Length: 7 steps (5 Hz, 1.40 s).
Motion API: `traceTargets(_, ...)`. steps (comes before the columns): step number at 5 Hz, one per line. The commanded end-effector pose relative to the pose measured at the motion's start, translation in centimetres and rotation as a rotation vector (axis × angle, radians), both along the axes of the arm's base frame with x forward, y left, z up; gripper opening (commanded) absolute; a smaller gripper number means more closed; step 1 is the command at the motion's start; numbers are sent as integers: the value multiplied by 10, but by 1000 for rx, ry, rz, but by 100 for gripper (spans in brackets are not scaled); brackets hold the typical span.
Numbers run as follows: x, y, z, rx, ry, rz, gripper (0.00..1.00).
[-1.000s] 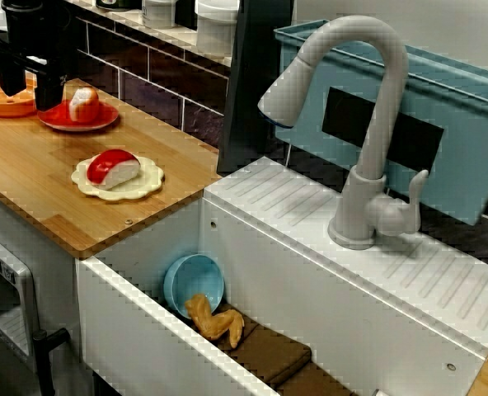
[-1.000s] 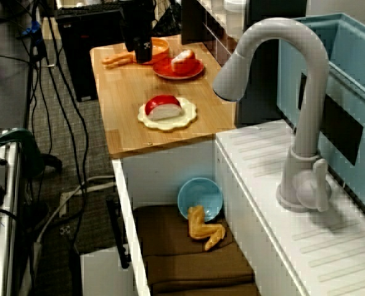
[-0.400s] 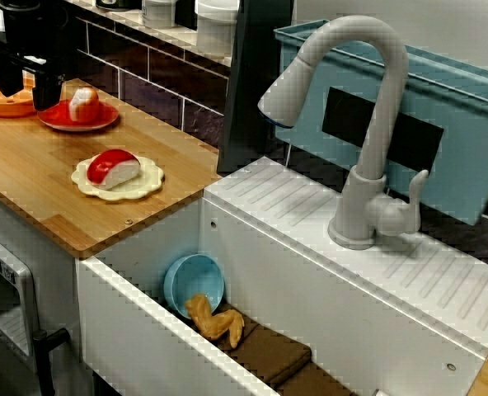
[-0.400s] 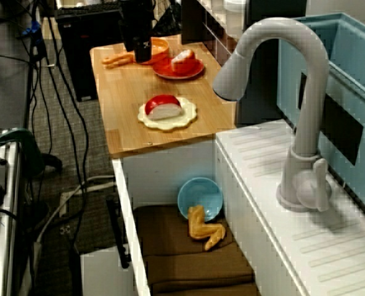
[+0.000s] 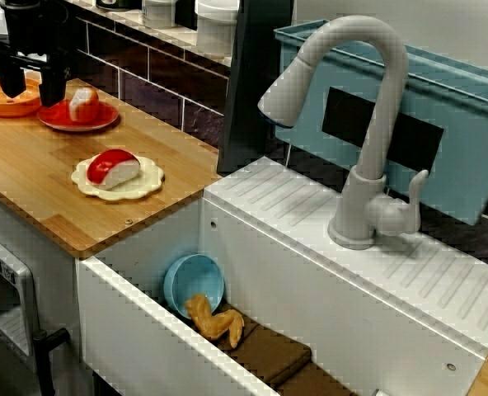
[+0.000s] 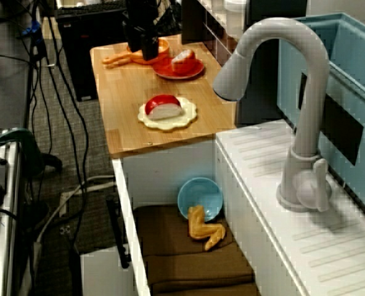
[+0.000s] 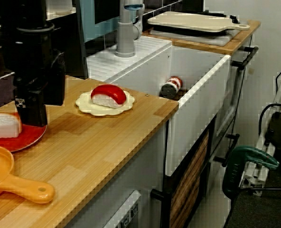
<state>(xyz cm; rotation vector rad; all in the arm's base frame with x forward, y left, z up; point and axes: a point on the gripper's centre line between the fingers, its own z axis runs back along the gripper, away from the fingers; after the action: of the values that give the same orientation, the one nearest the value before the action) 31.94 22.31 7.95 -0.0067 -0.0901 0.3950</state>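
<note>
Red plate (image 5: 102,120) is sitting at the far end of the wooden worktop (image 5: 38,181) in the view facing the tap, carrying a white-and-red toy food piece (image 5: 83,104). The end effector (image 5: 31,92) is hanging just beside it, spread open and gripping nothing.

In the view from above the sink, the end effector (image 6: 142,52) is showing in front of the orange pan (image 6: 161,46), next to the plate (image 6: 176,74).

In the view from the worktop's end, the end effector (image 7: 38,111) is standing at the plate's rim (image 7: 24,137), near the piece (image 7: 3,126) but apart from it. As I judge it, nothing is being grasped or lifted yet.

The hand (image 5: 31,89) has shifted slightly over red plate (image 5: 96,124).
</note>
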Motion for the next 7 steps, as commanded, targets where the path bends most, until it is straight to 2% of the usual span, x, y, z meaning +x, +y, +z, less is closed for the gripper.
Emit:
traceTargets(1,29,9,12,-32,-73,76,100)
traceTargets(2,41,5,8,-58,-96,81,100)
traceTargets(3,53,-2,10,-52,-103,75,100)
traceTargets(5,59,2,10,-31,-108,67,100)
traceTargets(6,58,4,8,-9,-91,45,100)
traceTargets(7,55,8,6,-14,-92,57,100)
